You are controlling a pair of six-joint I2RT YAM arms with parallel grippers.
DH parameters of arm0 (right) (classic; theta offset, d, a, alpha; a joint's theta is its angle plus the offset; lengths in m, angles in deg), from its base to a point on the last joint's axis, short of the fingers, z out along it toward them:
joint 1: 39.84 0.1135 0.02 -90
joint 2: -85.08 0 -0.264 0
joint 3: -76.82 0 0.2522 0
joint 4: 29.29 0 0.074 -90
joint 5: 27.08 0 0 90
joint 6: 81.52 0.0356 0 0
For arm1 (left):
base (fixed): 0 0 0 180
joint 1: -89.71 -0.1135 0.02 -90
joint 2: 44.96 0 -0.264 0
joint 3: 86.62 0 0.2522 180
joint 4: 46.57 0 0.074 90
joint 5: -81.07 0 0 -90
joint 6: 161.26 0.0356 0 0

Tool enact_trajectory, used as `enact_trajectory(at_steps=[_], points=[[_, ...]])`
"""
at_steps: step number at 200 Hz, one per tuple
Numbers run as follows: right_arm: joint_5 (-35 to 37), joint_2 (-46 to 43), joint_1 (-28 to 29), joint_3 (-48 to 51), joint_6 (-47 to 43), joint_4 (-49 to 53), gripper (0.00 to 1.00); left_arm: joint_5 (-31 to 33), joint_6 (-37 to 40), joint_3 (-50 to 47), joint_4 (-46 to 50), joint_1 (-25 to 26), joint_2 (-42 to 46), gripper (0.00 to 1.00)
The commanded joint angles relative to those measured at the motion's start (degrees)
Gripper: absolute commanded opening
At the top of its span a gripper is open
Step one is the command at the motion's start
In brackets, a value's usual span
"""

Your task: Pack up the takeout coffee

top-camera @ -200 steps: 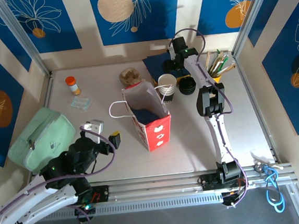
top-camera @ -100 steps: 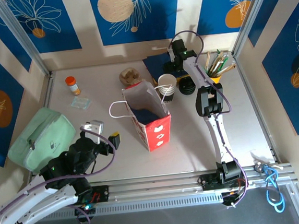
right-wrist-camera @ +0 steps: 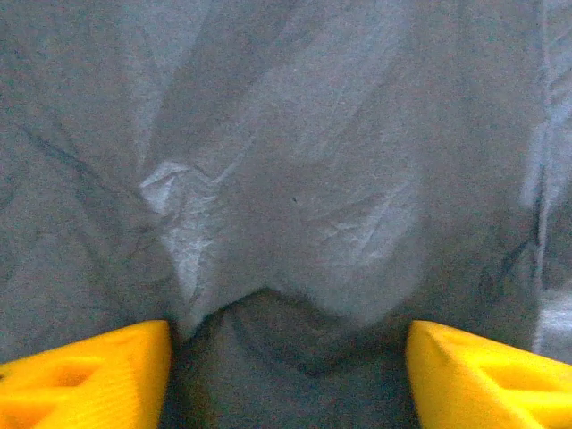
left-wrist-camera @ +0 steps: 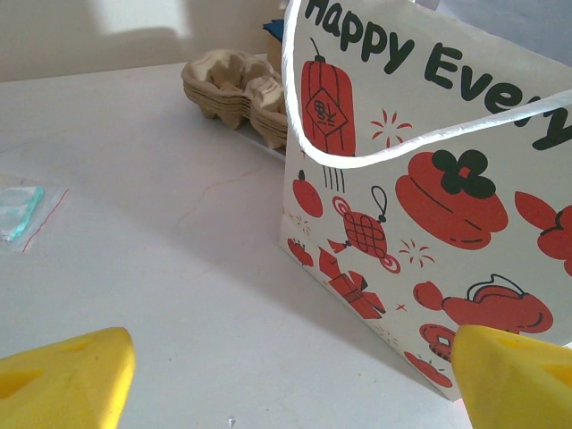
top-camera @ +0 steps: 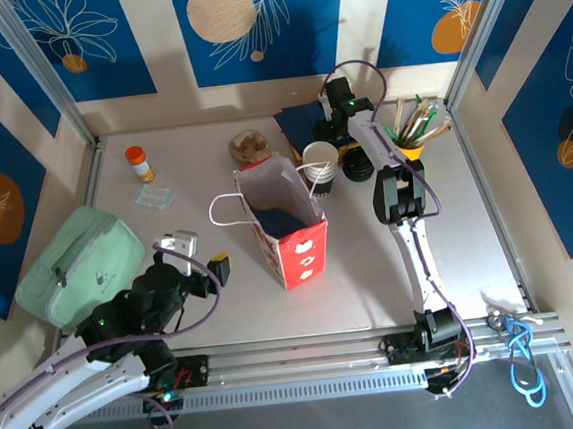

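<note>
Right end effector [right-wrist-camera: 286,371] edged left, closing | left end effector [left-wrist-camera: 286,380] released | bag [left-wrist-camera: 402,206] reads "Happy Eve…"

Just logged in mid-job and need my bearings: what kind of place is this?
Probably a lab robot cell staged as a café packing counter: aluminium framing, a printed paper bag, stacked paper cups.

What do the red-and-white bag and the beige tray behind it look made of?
The bag looks like stiff printed paper with a slight sheen: flat walls, crisp edges. The tray looks like matte moulded pulp: rough beige surface, rounded wells, probably stacked cup carriers.
</note>
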Motion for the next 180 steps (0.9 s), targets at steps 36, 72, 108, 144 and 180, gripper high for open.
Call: enact_trajectory(at_steps=[36,72,108,144,180], points=[[-1.64,0.22,0.16,-2.8,1.27,4.55,0.47,1.06,-0.79,1.88,1.51,-0.6,1.04,0.91],[-3.46,-2.06,0.05,-2.97,3.4,3.86,0.43,1.03,-0.92,1.6,0.74,-0.6,0.88,0.91],[-5.35,-3.51,-0.44,-3.16,5.46,3.24,0.35,1.19,-0.83,1.87,1.36,-0.6,0.91,0.91],[-7.33,-3.87,-1.56,-4.98,8.54,4.11,0.27,1.32,-1.09,1.66,1.66,-0.6,1.64,0.91],[-7.88,-5.49,-1.69,-4.99,8.88,4.12,0.25,1.47,-1.27,1.53,1.85,-0.6,1.92,0.91]])
